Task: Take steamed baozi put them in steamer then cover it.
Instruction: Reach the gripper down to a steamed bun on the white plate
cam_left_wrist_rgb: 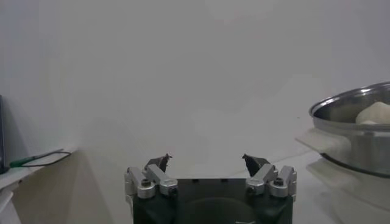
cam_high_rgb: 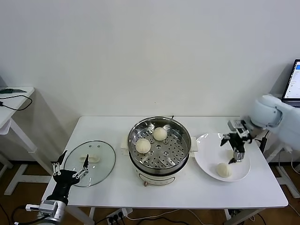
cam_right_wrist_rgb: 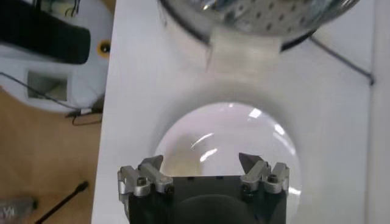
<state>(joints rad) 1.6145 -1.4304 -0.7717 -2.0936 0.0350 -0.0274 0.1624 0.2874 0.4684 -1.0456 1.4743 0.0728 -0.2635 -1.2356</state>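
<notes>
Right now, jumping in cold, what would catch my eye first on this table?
The shiny steamer at the table's middle, uncovered, with two steamed baozi on its perforated tray. To its right, the open right gripper hangs over a white plate holding two more buns. The glass lid lies flat on the left, by the open left gripper.

- The right arm [cam_high_rgb: 268, 112] has a smooth, rounded shell in pale grey-white, ending in a dark wrist section with small metal parts.
- The right gripper [cam_right_wrist_rgb: 206, 167] has a black body — two silver-grey finger mounts, each with a dark screw, carry short black pointed tips.
- The left gripper [cam_left_wrist_rgb: 207, 164] is built the same: black housing, silver bolted mounts, dark tips.
- In the head view the left gripper's fingers are thin and black, above a silver-grey wrist cylinder.
</notes>
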